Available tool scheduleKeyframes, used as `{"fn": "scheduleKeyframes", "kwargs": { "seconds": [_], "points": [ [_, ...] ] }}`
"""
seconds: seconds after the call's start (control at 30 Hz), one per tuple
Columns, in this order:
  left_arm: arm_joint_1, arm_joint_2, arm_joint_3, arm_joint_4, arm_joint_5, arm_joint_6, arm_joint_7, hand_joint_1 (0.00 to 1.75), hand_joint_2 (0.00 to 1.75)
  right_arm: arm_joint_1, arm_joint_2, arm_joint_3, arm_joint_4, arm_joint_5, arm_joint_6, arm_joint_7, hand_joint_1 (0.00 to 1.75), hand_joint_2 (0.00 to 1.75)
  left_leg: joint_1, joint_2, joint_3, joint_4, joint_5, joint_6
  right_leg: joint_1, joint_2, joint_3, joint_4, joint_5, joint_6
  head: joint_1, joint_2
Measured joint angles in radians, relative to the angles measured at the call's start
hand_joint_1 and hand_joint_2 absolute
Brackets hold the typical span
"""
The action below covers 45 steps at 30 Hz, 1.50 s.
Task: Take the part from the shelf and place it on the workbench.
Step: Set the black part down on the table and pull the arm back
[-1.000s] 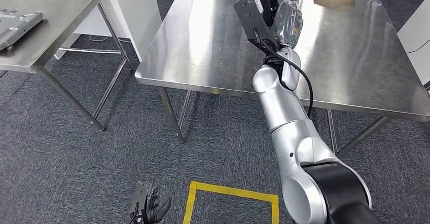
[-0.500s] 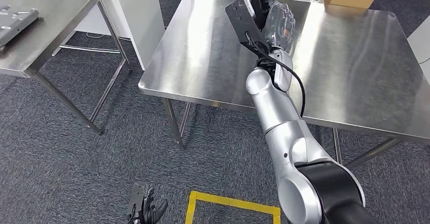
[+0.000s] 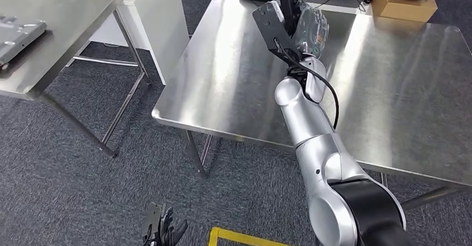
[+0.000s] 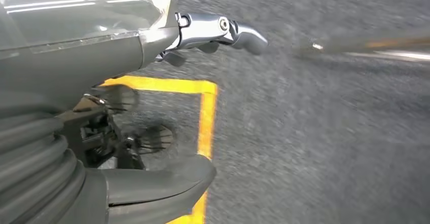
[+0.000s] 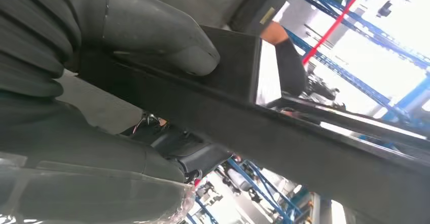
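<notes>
My right hand [image 3: 309, 28] is raised over the far middle of the steel workbench [image 3: 222, 79] and grips a dark, flat, long part [image 3: 289, 1] that stands up out of it. Seen from the right wrist, the thumb [image 5: 167, 36] presses on the black part [image 5: 304, 138], which runs across the picture. Low beside me over the grey carpet hangs my left hand [image 3: 164, 232]; its fingers [image 4: 218, 29] are spread and hold nothing.
A second steel table [image 3: 61, 12] at the left carries a grey metal piece [image 3: 16, 34]. A white cabinet [image 3: 161, 18] stands between the tables. A cardboard box [image 3: 403, 4] sits at the workbench's far edge. Yellow floor tape [image 3: 245, 237] lies near my feet.
The whole picture has shifted, so the camera has moved: the workbench now lies closer and more to the right. My right hand still holds the part above it; the left hand still hangs.
</notes>
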Motion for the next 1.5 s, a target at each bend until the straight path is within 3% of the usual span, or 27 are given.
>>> {"fn": "scheduleKeyframes", "kwargs": {
  "seconds": [0.03,0.1,0.17,0.2,0.23,0.3,0.33,0.37,0.43,0.5,0.6,0.63,0.67,0.7,0.77,0.83,0.93,1.0,1.1,1.13,1.2,1.27,1.3,1.4,1.43,1.47,1.5],
  "points": [
    [0.000,0.000,0.000,0.000,0.001,0.000,0.000,0.00,1.75,-0.001,0.000,0.000,0.002,0.001,-0.001,0.000,1.75,1.75,0.004,0.008,-0.042,0.062,-0.005,-0.008,0.000,0.001,0.014,-0.001,-0.012,-0.005,-0.002,0.000],
    [0.004,0.001,0.000,0.001,0.002,0.000,0.000,0.00,1.75,0.005,-0.001,-0.001,0.009,0.010,-0.002,0.001,1.75,1.75,0.012,0.016,-0.126,0.156,-0.056,-0.022,0.000,0.002,0.043,-0.001,-0.039,-0.007,-0.004,0.000],
    [0.006,0.002,0.000,0.001,0.002,0.001,0.000,0.00,1.75,0.010,-0.002,-0.002,0.017,0.026,-0.006,0.004,1.75,1.75,0.019,0.019,-0.177,0.154,-0.109,-0.029,-0.002,0.003,0.078,-0.001,-0.068,-0.004,-0.005,0.000],
    [0.007,0.002,0.000,0.001,0.002,0.002,0.000,0.00,1.75,0.011,-0.003,-0.002,0.021,0.033,-0.007,0.005,1.75,1.75,0.020,0.019,-0.183,0.114,-0.102,-0.028,-0.003,0.004,0.097,-0.001,-0.083,-0.001,-0.006,0.000],
    [0.008,0.003,0.000,0.001,0.002,0.002,0.000,0.00,1.75,0.011,-0.003,-0.002,0.024,0.038,-0.008,0.006,1.75,1.75,0.021,0.020,-0.179,0.053,-0.055,-0.025,-0.004,0.004,0.117,-0.001,-0.099,0.002,-0.007,0.000],
    [0.011,0.004,0.000,0.002,0.002,0.003,0.000,0.00,1.75,0.011,-0.004,-0.002,0.031,0.054,-0.013,0.014,1.75,1.75,0.018,0.022,-0.161,-0.069,0.095,-0.014,-0.002,0.006,0.153,-0.001,-0.128,0.014,-0.008,0.000],
    [0.012,0.005,0.000,0.002,0.002,0.003,0.000,0.00,1.75,0.009,-0.005,-0.002,0.035,0.068,-0.016,0.025,1.75,1.75,0.014,0.021,-0.152,-0.103,0.151,-0.008,-0.001,0.007,0.164,-0.002,-0.140,0.023,-0.009,0.000],
    [0.013,0.005,-0.001,0.002,0.001,0.003,-0.001,0.00,1.75,0.006,-0.007,-0.002,0.039,0.088,-0.020,0.041,1.75,1.75,0.010,0.020,-0.147,-0.111,0.176,-0.002,0.000,0.008,0.170,-0.004,-0.148,0.032,-0.009,0.000],
    [0.010,0.003,-0.003,0.002,-0.001,0.003,-0.002,0.00,1.75,-0.005,-0.014,-0.002,0.044,0.135,-0.024,0.082,1.75,1.75,0.006,0.017,-0.139,-0.108,0.164,0.009,-0.002,0.007,0.176,-0.011,-0.163,0.049,-0.010,0.000],
    [0.008,0.002,-0.005,0.001,-0.003,0.003,-0.003,0.00,1.75,-0.016,-0.032,-0.003,0.052,0.171,-0.026,0.110,1.75,1.75,0.008,0.014,-0.127,-0.118,0.153,0.022,-0.003,0.005,0.153,0.036,-0.191,0.051,-0.008,0.000],
    [0.012,0.002,-0.007,0.002,-0.001,0.000,-0.006,0.00,1.75,-0.011,-0.067,-0.013,0.084,0.188,-0.031,0.119,1.75,1.75,0.008,0.006,-0.102,-0.124,0.133,0.035,0.002,0.004,0.036,0.245,-0.257,0.038,-0.003,0.000],
    [0.017,0.002,-0.007,0.002,0.001,-0.002,-0.007,0.00,1.75,-0.003,-0.079,-0.020,0.097,0.192,-0.033,0.119,1.75,1.75,0.007,0.002,-0.092,-0.124,0.125,0.036,0.003,0.004,-0.002,0.296,-0.262,0.040,-0.002,0.000],
    [0.021,0.002,-0.007,0.003,0.003,-0.004,-0.008,0.00,1.75,0.005,-0.089,-0.026,0.108,0.194,-0.033,0.120,1.75,1.75,0.006,-0.002,-0.083,-0.124,0.118,0.036,0.003,0.004,-0.026,0.310,-0.246,0.047,-0.002,0.000],
    [0.024,0.002,-0.007,0.003,0.004,-0.006,-0.010,0.00,1.75,0.010,-0.097,-0.032,0.117,0.196,-0.034,0.120,1.75,1.75,0.005,-0.006,-0.075,-0.124,0.111,0.035,0.004,0.004,-0.034,0.283,-0.210,0.058,0.000,0.000],
    [0.026,0.003,-0.007,0.003,0.005,-0.008,-0.013,0.00,1.75,0.005,-0.108,-0.042,0.126,0.196,-0.037,0.118,1.75,1.75,0.004,-0.010,-0.064,-0.122,0.100,0.030,0.003,0.001,-0.017,0.141,-0.106,0.081,0.003,0.000],
    [0.026,0.003,-0.007,0.003,0.007,-0.011,-0.017,0.00,1.75,-0.006,-0.113,-0.049,0.133,0.192,-0.042,0.109,1.75,1.75,-0.002,-0.011,-0.063,-0.112,0.087,0.023,0.003,-0.004,0.010,0.031,-0.043,0.081,0.002,0.000],
    [0.026,0.005,-0.007,0.003,0.013,-0.014,-0.024,0.00,1.75,-0.016,-0.115,-0.062,0.144,0.176,-0.047,0.091,1.75,1.75,-0.007,-0.010,-0.064,-0.102,0.075,0.025,0.002,-0.002,0.022,0.010,-0.036,0.066,-0.002,0.000],
    [0.025,0.009,-0.007,0.003,0.014,-0.015,-0.026,0.00,1.75,-0.024,-0.113,-0.070,0.148,0.171,-0.050,0.082,1.75,1.75,-0.009,-0.008,-0.060,-0.104,0.070,0.028,-0.002,0.004,0.023,0.006,-0.036,0.067,-0.005,0.000],
    [0.022,0.011,-0.008,0.002,0.014,-0.018,-0.028,0.00,1.75,-0.034,-0.113,-0.079,0.153,0.168,-0.055,0.076,1.75,1.75,-0.007,0.008,-0.019,-0.160,0.086,0.044,0.000,0.011,0.030,0.003,-0.041,0.063,-0.010,0.000],
    [0.020,0.010,-0.008,0.002,0.014,-0.019,-0.029,0.00,1.75,-0.037,-0.115,-0.081,0.154,0.166,-0.057,0.075,1.75,1.75,-0.002,0.016,-0.001,-0.184,0.094,0.050,0.003,0.010,0.020,0.028,-0.052,0.061,-0.009,0.000],
    [0.018,0.010,-0.008,0.002,0.014,-0.023,-0.029,0.00,1.75,-0.042,-0.118,-0.087,0.159,0.162,-0.059,0.074,1.75,1.75,0.007,0.030,0.019,-0.205,0.098,0.051,0.001,0.008,-0.037,0.142,-0.096,0.058,-0.004,0.000],
    [0.018,0.009,-0.009,0.002,0.014,-0.025,-0.029,0.00,1.75,-0.042,-0.122,-0.093,0.164,0.160,-0.061,0.073,1.75,1.75,0.015,0.042,0.027,-0.203,0.090,0.040,-0.009,0.007,-0.098,0.253,-0.126,0.072,-0.003,0.000],
    [0.018,0.009,-0.009,0.002,0.014,-0.026,-0.029,0.00,1.75,-0.041,-0.124,-0.096,0.167,0.160,-0.061,0.073,1.75,1.75,0.022,0.047,0.030,-0.198,0.084,0.030,-0.017,0.004,-0.108,0.262,-0.117,0.087,-0.003,0.000],
    [0.018,0.010,-0.009,0.001,0.014,-0.027,-0.029,0.00,1.75,-0.048,-0.129,-0.100,0.171,0.160,-0.061,0.072,1.75,1.75,0.043,0.066,0.028,-0.150,0.043,-0.011,-0.039,-0.036,-0.039,0.104,-0.032,0.144,0.002,0.000],
    [0.018,0.011,-0.009,0.001,0.014,-0.027,-0.030,0.00,1.75,-0.052,-0.128,-0.101,0.172,0.161,-0.062,0.072,1.75,1.75,0.046,0.072,0.024,-0.126,0.025,-0.024,-0.042,-0.045,-0.019,0.063,-0.019,0.146,0.006,0.000],
    [0.018,0.012,-0.009,0.001,0.014,-0.028,-0.030,0.00,1.75,-0.054,-0.127,-0.102,0.173,0.163,-0.062,0.073,1.75,1.75,0.046,0.078,0.021,-0.108,0.011,-0.035,-0.042,-0.048,-0.011,0.049,-0.019,0.139,0.007,0.000],
    [0.018,0.013,-0.009,0.001,0.015,-0.028,-0.031,0.00,1.75,-0.054,-0.128,-0.102,0.174,0.166,-0.062,0.075,1.75,1.75,0.044,0.083,0.019,-0.097,0.003,-0.041,-0.038,-0.040,-0.015,0.060,-0.029,0.123,0.005,0.000]
  ]
}}
